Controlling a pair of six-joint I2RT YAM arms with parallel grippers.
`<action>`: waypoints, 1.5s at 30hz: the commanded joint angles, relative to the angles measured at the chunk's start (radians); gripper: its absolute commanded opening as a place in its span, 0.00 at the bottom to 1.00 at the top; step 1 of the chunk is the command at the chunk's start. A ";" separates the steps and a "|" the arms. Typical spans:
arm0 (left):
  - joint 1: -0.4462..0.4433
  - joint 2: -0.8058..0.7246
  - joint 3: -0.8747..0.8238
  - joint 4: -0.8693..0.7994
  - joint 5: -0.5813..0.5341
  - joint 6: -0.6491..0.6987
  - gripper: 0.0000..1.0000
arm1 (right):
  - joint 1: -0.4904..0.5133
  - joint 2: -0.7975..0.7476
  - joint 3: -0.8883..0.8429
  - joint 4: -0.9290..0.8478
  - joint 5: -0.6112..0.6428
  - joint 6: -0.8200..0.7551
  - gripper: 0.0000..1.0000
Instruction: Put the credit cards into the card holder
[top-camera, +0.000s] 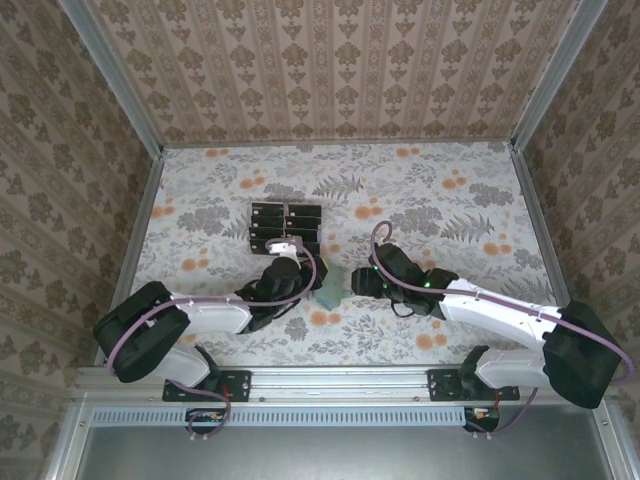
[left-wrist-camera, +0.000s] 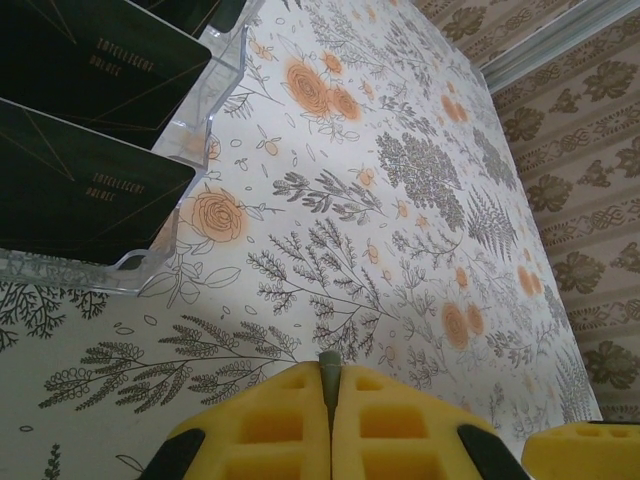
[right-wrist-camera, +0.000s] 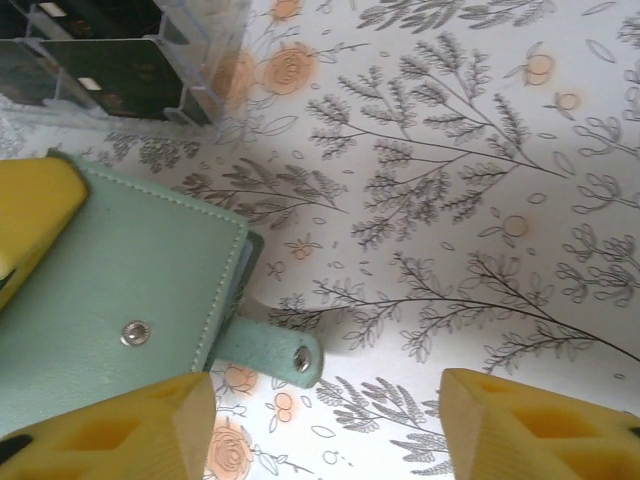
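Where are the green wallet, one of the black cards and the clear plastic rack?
card holder (right-wrist-camera: 120, 270), right wrist view, on its green cover above the snap.
credit card (left-wrist-camera: 70, 195), left wrist view, on its black face.
clear rack (left-wrist-camera: 150, 262), left wrist view, on its front lip.

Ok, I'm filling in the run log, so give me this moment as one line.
left pincer: shut on card holder edge | right pincer: open by card holder's tab | credit cards: in clear rack
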 joint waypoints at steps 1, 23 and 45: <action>-0.001 -0.034 -0.015 0.058 -0.027 0.029 0.00 | -0.005 0.024 -0.014 0.047 -0.053 0.051 0.66; -0.011 -0.057 -0.072 0.158 -0.073 0.006 0.00 | -0.012 0.250 -0.068 0.266 -0.179 0.147 0.56; -0.040 -0.062 -0.101 0.186 -0.113 -0.014 0.00 | -0.051 0.256 -0.076 0.353 -0.261 0.150 0.38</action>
